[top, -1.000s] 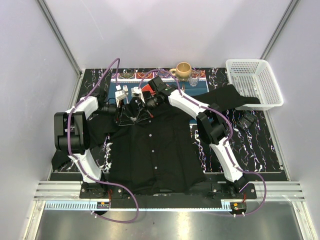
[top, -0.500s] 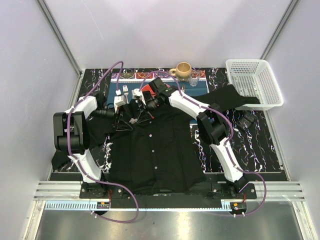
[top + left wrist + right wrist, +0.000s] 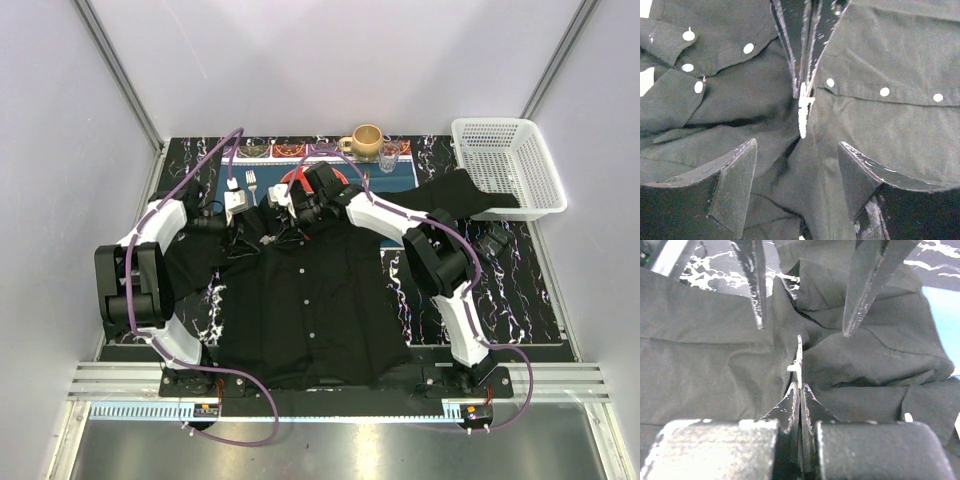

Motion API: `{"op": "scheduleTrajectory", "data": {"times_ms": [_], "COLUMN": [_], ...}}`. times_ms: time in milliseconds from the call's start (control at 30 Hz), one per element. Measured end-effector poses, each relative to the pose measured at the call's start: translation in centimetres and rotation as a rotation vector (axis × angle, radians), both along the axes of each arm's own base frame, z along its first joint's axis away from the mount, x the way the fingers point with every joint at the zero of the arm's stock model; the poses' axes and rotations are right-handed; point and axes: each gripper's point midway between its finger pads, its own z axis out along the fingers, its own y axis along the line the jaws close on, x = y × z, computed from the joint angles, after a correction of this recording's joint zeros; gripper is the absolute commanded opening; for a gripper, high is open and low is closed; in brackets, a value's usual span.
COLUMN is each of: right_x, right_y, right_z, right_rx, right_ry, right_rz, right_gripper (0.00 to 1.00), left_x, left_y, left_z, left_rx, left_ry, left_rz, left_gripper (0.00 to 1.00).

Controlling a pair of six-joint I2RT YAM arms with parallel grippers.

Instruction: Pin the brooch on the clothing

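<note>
From where I stand, the dark marbled table (image 3: 500, 290) takes up most of the view, and the black shirt (image 3: 310, 300) lies spread flat across its middle, front up and collar at the far end. One sleeve (image 3: 465, 190) is flung out toward the far right corner. It runs right up to the near rim of the white mesh basket (image 3: 497, 124), and I can't tell whether the cuff goes over the rim or stops under it. The left arm (image 3: 130, 285) is folded with its elbow pushed wide to the left, and its forearm reaches in toward the collar. The right arm (image 3: 440, 265) stretches in a long diagonal from its base to the same spot, so the two meet nose to nose over the bunched cloth there. Along the far edge stand a tan mug (image 3: 366, 139) and a small clear glass (image 3: 389, 154) just beside it; what the mug holds I can't see. The left claw (image 3: 797, 143) is spread wide, one finger on each side of a raised fold of the shirt, gripping nothing. The right claw (image 3: 800, 390) is pinched tight on the brooch (image 3: 798, 357), a thin whitish sliver standing out from its tips against that fold, between the left claw's fingers.
</note>
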Motion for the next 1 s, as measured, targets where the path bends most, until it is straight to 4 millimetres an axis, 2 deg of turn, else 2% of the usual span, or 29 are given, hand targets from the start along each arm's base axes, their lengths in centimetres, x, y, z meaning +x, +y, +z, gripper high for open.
{"op": "scheduleTrajectory", "data": {"times_ms": [200, 400, 433, 633, 667, 767, 1000], "right_x": [0.8, 1.0, 1.1, 1.5, 1.7, 2.1, 2.3], "right_y": [0.3, 0.5, 0.4, 0.2, 0.2, -0.3, -1.8], "right_z": [0.0, -1.1, -1.3, -2.0, -2.1, -2.7, -4.1], "right_rx": [0.042, 0.064, 0.062, 0.043, 0.038, 0.012, -0.056], "right_ry": [-0.197, -0.378, -0.4, -0.514, -0.531, -0.578, -0.636], "right_rz": [-0.028, -0.031, -0.03, -0.009, -0.009, -0.008, -0.005], "right_gripper": [0.0, 0.01, 0.12, 0.35, 0.44, 0.61, 0.75], "left_x": [1.3, 3.0, 3.5, 6.5, 7.0, 8.2, 10.5], "left_y": [1.4, 2.3, 2.5, 4.5, 4.8, 5.9, 7.1], "left_z": [-0.2, 0.0, 0.0, 0.0, -0.1, -0.1, 0.4], "left_rx": [0.067, 0.111, 0.123, 0.216, 0.234, 0.277, 0.303], "left_ry": [-0.045, -0.1, -0.107, -0.154, -0.159, -0.17, -0.184], "left_rz": [0.043, 0.091, 0.108, 0.239, 0.261, 0.321, 0.416], "left_gripper": [0.67, 0.66, 0.66, 0.67, 0.66, 0.67, 0.67]}}
